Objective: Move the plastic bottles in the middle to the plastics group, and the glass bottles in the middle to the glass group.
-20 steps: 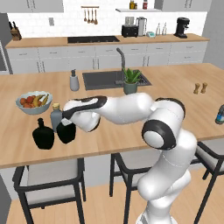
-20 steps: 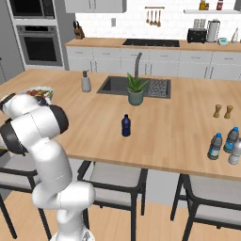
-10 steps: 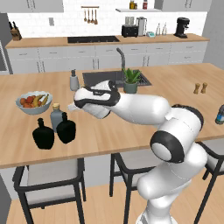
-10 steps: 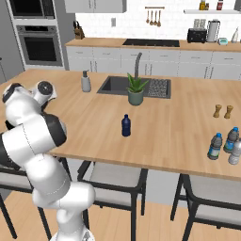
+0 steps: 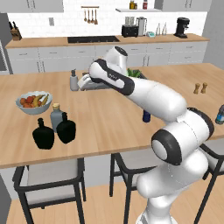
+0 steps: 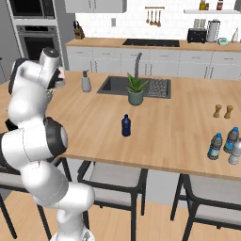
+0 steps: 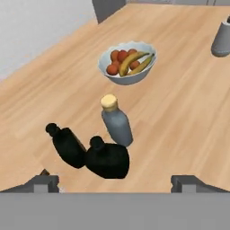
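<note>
The squarish black glass bottle [image 5: 66, 129] stands upright in the glass group, right beside the round black flask [image 5: 43, 136] and in front of the grey-blue corked bottle [image 5: 56, 115]. My gripper [image 5: 85, 81] hangs open high above the counter, behind and right of them, holding nothing. The hand view looks down past the wide-apart gripper [image 7: 117, 183] on the corked bottle [image 7: 117, 122], the flask [image 7: 67, 146] and the squarish bottle [image 7: 108, 158]. The dark blue plastic bottle [image 6: 125, 125] stands alone mid-counter. The plastics group [image 6: 215, 146] stands at the counter's right end.
A fruit bowl [image 5: 22, 107] sits behind the glass group. A grey soap dispenser [image 5: 74, 81] stands by the sink [image 6: 113, 84], just left of my gripper. A potted plant [image 6: 135, 90] and two shakers [image 6: 222, 111] stand farther right. Stools are tucked under the near counter edge.
My gripper has let go of the squarish black bottle beside the flask, then risen and pulled back toward the sink. The bottle stays standing in the glass group.
</note>
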Robot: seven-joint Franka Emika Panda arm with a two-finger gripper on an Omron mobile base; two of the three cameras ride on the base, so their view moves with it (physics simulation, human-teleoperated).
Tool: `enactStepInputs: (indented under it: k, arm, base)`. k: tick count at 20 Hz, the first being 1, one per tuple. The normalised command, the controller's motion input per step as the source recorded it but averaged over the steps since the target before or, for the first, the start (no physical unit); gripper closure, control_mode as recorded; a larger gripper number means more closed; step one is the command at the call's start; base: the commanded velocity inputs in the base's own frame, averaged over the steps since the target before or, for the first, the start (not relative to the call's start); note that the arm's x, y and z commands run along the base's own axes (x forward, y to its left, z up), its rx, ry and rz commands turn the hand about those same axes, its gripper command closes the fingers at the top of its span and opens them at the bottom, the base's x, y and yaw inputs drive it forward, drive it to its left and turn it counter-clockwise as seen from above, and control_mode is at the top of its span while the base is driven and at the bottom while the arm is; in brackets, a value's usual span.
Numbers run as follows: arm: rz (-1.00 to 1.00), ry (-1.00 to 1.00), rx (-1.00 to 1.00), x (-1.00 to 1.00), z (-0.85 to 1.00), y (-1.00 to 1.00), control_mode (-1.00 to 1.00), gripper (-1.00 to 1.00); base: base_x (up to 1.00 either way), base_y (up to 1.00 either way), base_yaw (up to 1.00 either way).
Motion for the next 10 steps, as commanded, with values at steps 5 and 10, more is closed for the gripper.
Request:
enactStepInputs:
  k: [5,10]
  arm:
    - [-0.17,0.19,-0.27,-0.20,-0.13,-0.68,-1.00,-1.00]
    - [-0.29,0.01,-0.21,-0.53,-0.77,-0.92,-1.00,-1.00]
  base:
    - [0.00,0.00,0.00]
    - [0.00,0.00,0.00]
